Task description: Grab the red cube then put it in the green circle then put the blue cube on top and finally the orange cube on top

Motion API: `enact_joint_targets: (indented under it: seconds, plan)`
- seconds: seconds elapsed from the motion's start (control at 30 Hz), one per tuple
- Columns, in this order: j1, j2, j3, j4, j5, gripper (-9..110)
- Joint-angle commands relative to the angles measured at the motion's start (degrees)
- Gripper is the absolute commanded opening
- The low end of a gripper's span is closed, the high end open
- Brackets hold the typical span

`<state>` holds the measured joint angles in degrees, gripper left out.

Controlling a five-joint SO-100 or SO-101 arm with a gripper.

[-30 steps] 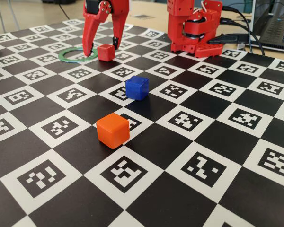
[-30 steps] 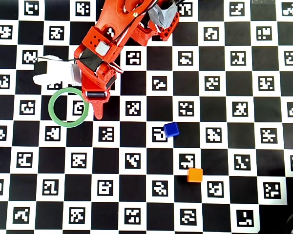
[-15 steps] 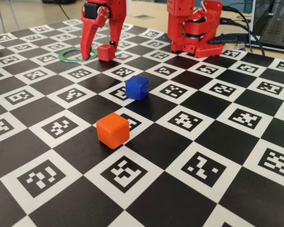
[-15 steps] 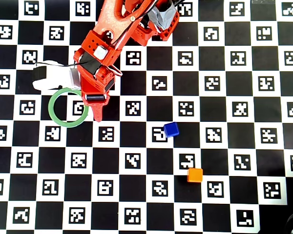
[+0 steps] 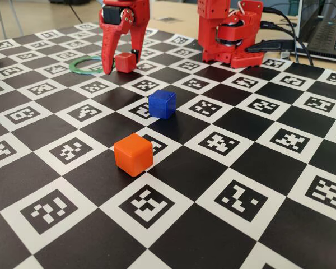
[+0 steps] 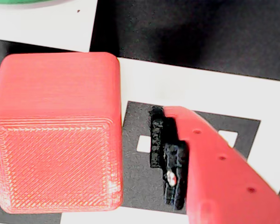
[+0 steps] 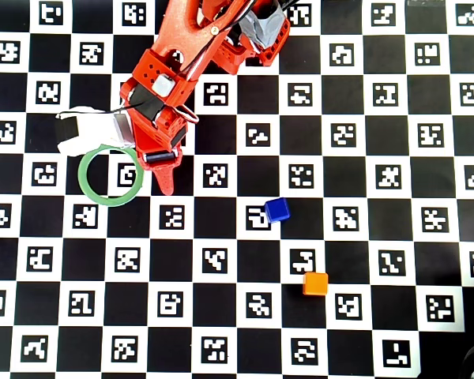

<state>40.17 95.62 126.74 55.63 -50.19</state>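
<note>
Jaws, narrower than a second ago, bracket the red cube beside the green circle, not yet clamped.

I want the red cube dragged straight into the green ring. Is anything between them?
Nothing visible stands between them. In the fixed view the red cube sits just right of the green circle, inside the open gripper. The blue cube and orange cube lie well away.

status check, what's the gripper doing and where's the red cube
Gripper open, straddling red cube, not clamped. Cube on board beside green circle, not in it. Blue cube, orange cube untouched, clear of path.
</note>
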Motion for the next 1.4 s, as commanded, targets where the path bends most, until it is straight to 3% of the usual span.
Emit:
enact_joint_targets:
  seconds: [0.0, 0.43, 0.7, 1.07, 1.37]
  plan:
    - [0.26, 0.53, -0.7, -0.26, -0.18, 44]
    - [0.53, 0.88, -0.09, -1.49, 0.44, 14]
    - [0.18, 0.88, -1.05, -0.44, 1.05, 13]
    - [-0.97, 1.05, -22.68, 20.39, 4.92, 12]
    - [2.46, 0.35, -33.93, 27.42, 3.6, 12]
